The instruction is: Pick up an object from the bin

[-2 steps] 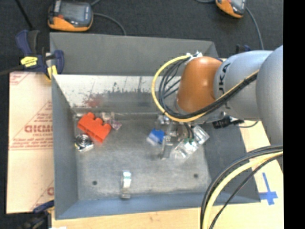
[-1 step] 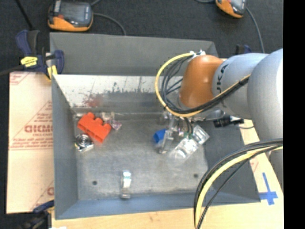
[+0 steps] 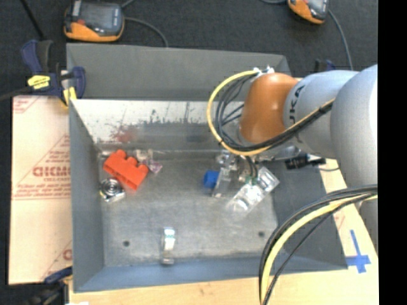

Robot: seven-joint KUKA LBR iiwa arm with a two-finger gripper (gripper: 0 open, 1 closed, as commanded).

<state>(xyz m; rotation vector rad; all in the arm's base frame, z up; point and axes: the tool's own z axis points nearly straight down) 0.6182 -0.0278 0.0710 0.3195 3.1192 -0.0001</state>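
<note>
Arm (image 3: 346, 107) low over bin's (image 3: 86, 202) right-centre.
Gripper (image 3: 232, 170) by blue piece (image 3: 210, 180) and clear packet (image 3: 251, 192) (opening can't be told); centre on one, descend straight before closing.

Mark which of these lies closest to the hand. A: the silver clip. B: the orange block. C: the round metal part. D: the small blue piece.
D: the small blue piece lies just left of the hand, while the orange block and round metal part sit far left, and the silver clip lies toward the bin's lower wall.
</note>
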